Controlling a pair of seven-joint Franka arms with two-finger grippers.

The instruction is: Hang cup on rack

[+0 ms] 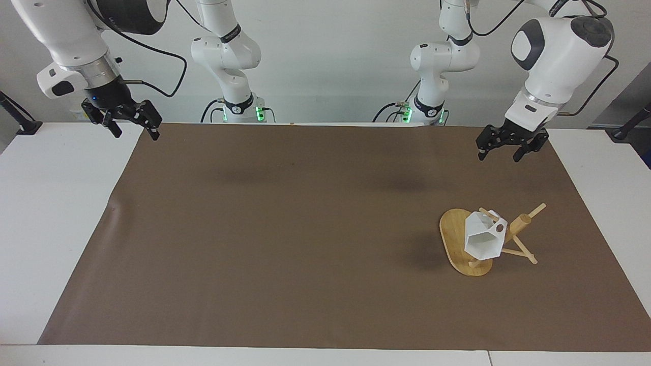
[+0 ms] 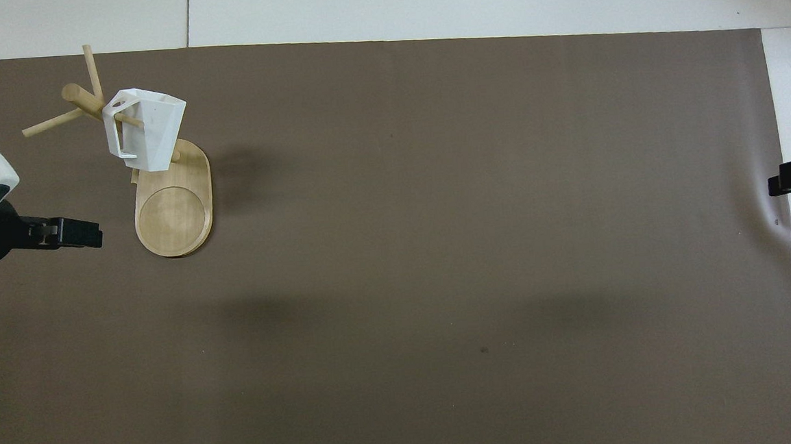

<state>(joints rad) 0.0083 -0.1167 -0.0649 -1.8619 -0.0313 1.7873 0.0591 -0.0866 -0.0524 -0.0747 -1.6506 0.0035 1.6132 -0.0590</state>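
Below my left gripper (image 1: 500, 148), toward the table's open edge and well apart from its tips, the rack (image 1: 467, 243) stands on its oval base with the cup (image 1: 483, 240) hanging from one of its thin pegs. The peg runs through the cup's handle, and the cup tilts with its hexagonal mouth turned outward, clear of the base beneath it. I hold nothing: my left fingers stand spread wide with only air between them, raised over the brown mat (image 1: 305, 229) at the left arm's end of the table. My right gripper (image 1: 133, 123) waits with its fingers likewise apart and empty, over the mat's corner at the right arm's end, a long way from the rack.

As I judge it, the hanging is done. The cup sits on its peg without my support, and neither hand touches it or the rack. What is left looks like little more than drawing the left arm away and checking that the cup stays settled.

The mat covers most of the white table (image 1: 56, 203) and lies flat, with a slight wrinkle near its edge at the right arm's end. Past the table is a plain pale wall, with cables trailing from the arms' bases.
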